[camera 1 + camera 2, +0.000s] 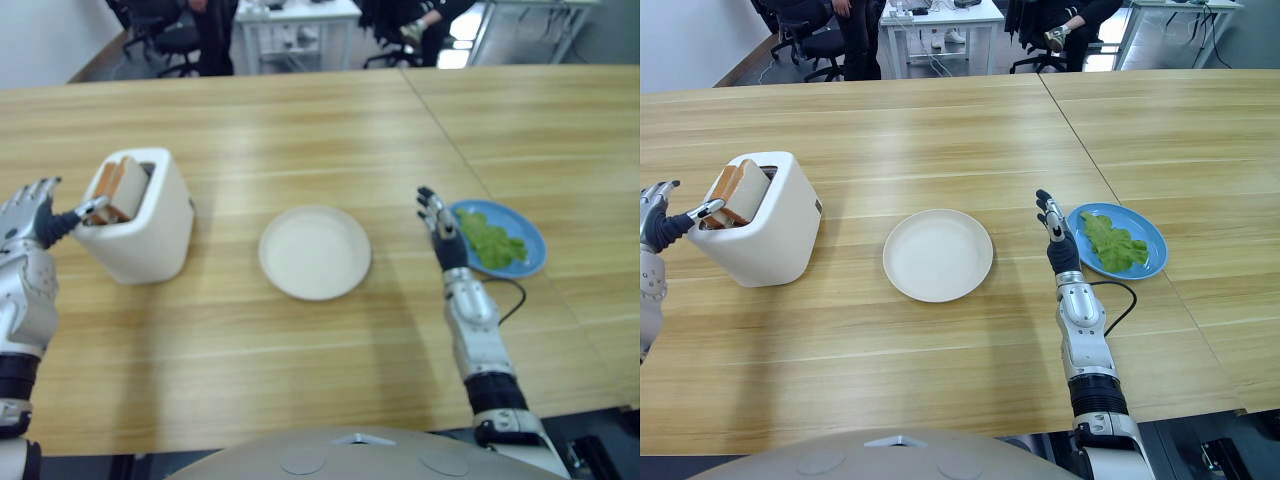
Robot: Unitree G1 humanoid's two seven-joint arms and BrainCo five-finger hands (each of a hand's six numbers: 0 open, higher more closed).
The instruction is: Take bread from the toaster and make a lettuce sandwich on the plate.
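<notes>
Wooden table holds toaster, plate, lettuce; left robot hand beside bread.

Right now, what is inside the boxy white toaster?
White bread slices with brown crusts stick up from the top slot of the boxy white toaster, a fingertip of the left hand beside them. Their lower parts are hidden by its walls.
</notes>
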